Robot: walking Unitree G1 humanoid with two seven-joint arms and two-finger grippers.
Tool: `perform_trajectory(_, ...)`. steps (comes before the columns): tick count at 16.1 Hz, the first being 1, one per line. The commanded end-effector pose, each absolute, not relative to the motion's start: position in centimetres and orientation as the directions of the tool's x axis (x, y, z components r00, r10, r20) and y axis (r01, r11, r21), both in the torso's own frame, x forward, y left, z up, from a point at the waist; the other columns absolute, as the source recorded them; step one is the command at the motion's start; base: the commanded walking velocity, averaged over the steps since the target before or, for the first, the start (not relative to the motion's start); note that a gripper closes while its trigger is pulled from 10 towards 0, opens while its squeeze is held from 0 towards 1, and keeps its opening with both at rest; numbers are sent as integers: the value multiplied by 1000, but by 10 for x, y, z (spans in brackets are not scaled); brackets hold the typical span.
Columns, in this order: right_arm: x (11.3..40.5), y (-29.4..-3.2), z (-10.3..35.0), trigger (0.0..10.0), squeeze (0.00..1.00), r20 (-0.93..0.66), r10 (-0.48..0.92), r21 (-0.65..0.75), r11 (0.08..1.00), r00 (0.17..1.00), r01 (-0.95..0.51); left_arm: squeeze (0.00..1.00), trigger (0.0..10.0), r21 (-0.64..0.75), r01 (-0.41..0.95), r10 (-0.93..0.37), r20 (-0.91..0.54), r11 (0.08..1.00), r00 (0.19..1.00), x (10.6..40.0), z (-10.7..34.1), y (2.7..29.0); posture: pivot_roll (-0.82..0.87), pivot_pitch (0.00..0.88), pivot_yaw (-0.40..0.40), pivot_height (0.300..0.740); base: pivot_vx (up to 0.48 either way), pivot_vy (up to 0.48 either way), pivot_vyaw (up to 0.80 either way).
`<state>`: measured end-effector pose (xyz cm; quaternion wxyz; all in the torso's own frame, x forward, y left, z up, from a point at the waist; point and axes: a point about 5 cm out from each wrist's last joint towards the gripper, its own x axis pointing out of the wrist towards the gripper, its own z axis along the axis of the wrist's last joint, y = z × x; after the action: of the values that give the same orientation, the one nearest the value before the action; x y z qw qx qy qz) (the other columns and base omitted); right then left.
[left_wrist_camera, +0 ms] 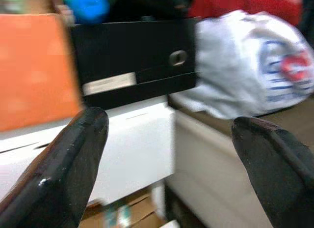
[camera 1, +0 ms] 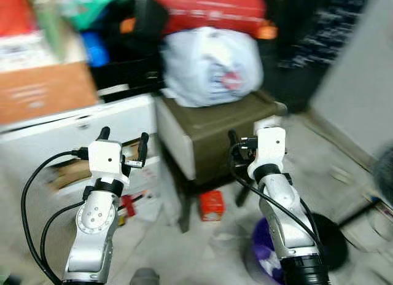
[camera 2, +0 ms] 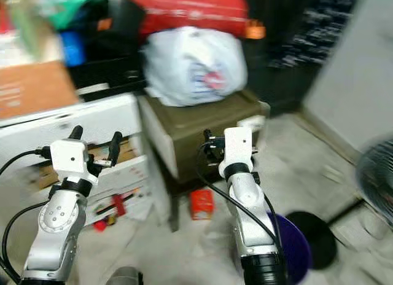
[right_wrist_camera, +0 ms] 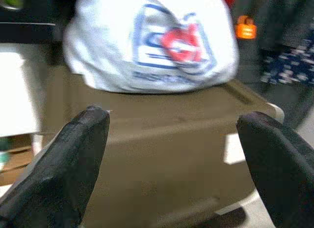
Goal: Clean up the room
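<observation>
Everything smears with motion. The print on the white bag (camera 1: 212, 67) can't be read. The small red box (camera 1: 211, 205) on the floor shows no legible label. The fan (camera 2: 377, 183) is cut off at the edge.

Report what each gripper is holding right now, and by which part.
Nothing is held. The left gripper and the right gripper both have their fingers spread wide with only air between them, the left raised in front of the white drawers, the right in front of the brown box with the white bag on it.
</observation>
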<state>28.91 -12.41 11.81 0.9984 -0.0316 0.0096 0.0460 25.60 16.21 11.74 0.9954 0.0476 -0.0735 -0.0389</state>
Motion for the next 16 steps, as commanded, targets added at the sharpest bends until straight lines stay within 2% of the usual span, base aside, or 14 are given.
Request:
perform_trajectory(1,291,-127,121,10000,0,-10,88,-66,994,996,-88,0,10000,116,81,-98,149,990,984,255,119,160,71,0,-45,740,0,0,800)
perform_trajectory(14,294,-127,121,10000,0,-14,97,-77,992,995,-98,0,10000,103,97,-110,132,990,985,255,117,156,73,0,-52,740,0,0,800)
perform_trajectory(16,294,-127,121,10000,0,-10,92,-74,993,996,-93,0,10000,103,98,-112,136,990,984,256,118,156,74,0,-58,740,0,0,253)
